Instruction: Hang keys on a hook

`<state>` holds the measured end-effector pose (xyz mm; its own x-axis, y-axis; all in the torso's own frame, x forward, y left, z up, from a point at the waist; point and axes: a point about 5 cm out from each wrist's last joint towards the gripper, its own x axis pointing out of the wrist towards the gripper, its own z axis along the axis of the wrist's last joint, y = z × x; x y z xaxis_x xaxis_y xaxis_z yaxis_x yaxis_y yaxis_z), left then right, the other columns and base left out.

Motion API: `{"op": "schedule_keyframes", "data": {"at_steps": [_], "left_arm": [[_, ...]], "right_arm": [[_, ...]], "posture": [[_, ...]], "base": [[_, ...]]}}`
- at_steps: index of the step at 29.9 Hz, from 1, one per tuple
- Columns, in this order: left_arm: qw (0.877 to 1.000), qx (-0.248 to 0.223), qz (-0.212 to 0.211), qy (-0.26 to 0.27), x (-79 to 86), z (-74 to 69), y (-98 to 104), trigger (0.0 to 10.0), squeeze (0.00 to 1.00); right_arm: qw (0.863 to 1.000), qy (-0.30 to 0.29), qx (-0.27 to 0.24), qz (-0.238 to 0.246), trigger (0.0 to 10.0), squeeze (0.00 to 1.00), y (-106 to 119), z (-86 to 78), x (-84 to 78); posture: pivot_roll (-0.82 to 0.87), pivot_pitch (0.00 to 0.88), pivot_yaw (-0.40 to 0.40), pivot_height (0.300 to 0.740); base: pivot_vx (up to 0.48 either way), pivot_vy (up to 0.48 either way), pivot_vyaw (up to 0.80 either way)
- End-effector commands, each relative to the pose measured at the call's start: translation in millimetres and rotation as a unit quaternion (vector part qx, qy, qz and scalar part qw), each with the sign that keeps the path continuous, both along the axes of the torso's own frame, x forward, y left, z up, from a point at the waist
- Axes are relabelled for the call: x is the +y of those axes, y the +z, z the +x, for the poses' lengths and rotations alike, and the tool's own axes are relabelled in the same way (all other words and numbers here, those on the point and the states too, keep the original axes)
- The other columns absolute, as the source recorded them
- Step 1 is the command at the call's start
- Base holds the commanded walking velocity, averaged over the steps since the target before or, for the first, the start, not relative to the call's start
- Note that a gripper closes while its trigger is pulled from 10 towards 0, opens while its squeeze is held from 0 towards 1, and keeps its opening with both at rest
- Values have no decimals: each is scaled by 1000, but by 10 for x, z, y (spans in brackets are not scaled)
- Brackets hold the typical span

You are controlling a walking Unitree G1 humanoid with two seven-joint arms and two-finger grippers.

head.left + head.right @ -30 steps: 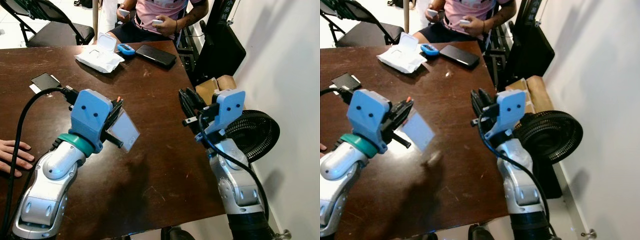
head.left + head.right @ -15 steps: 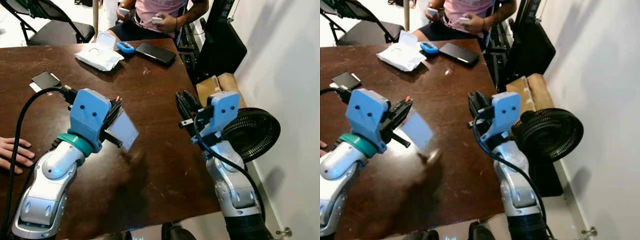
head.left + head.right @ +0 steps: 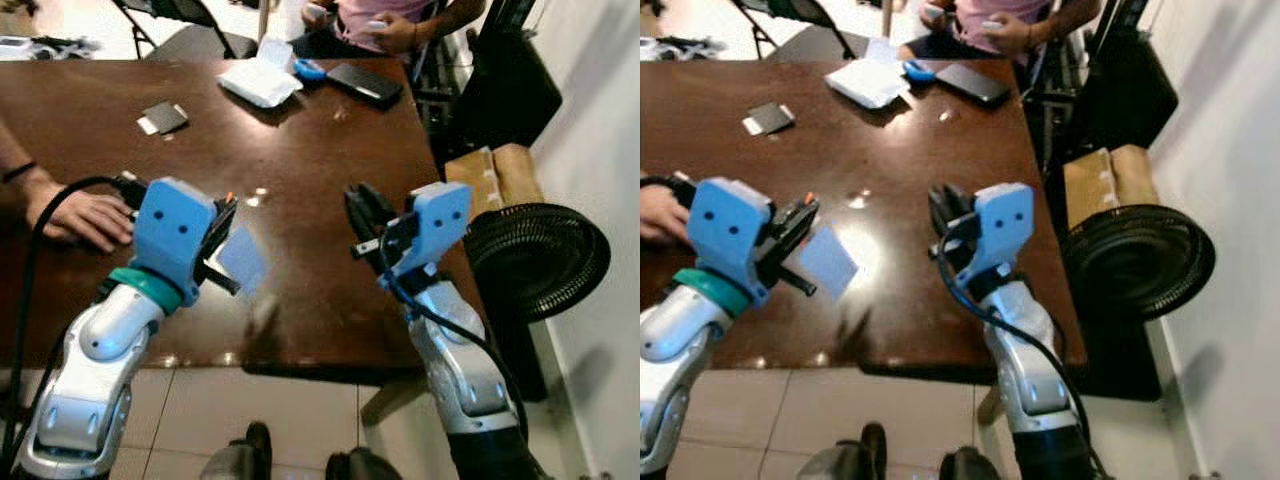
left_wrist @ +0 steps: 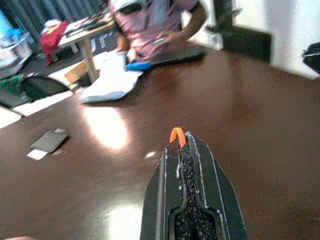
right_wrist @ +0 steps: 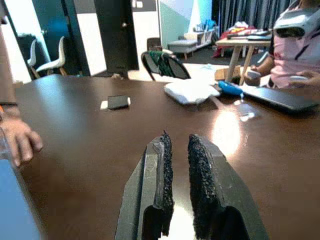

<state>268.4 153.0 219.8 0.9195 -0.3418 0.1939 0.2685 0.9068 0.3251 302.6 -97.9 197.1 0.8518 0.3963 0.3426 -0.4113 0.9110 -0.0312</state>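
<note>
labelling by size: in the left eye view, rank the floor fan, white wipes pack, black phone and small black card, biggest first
1. floor fan
2. white wipes pack
3. black phone, close to the pack in apparent size, so unsure
4. small black card

Two head cameras look steeply down from above onto a brown table (image 3: 300,150) and tiled floor (image 3: 280,420), side by side, sharing nearly the same scene. Each wrist camera looks low and close across the tabletop toward a seated person (image 5: 295,45).

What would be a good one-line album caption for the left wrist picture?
Left gripper fingers pinched on an orange tab above the brown table.
</note>
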Motion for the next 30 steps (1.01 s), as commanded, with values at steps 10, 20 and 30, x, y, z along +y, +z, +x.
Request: {"op": "schedule_keyframes", "data": {"at_steps": [10, 20, 30], "left_arm": [[1000, 5, 7, 2, 4, 2, -22, 10000, 0], [1000, 6, 7, 3, 1, 3, -26, 10000, 0], [1000, 25, 6, 18, -5, 16, -46, 10000, 0]], "right_arm": [[1000, -8, 2, -13, 10000, 0, -38, -7, -20], [1000, 0, -11, -26, 10000, 0, -23, -10, -16], [1000, 7, -12, -28, 10000, 0, -18, -13, -9]], "posture": [[77, 91, 53, 740], [77, 99, 51, 740], [80, 103, 50, 740]], "base": [[-465, 0, 0], [-180, 0, 236], [0, 0, 794]]}}
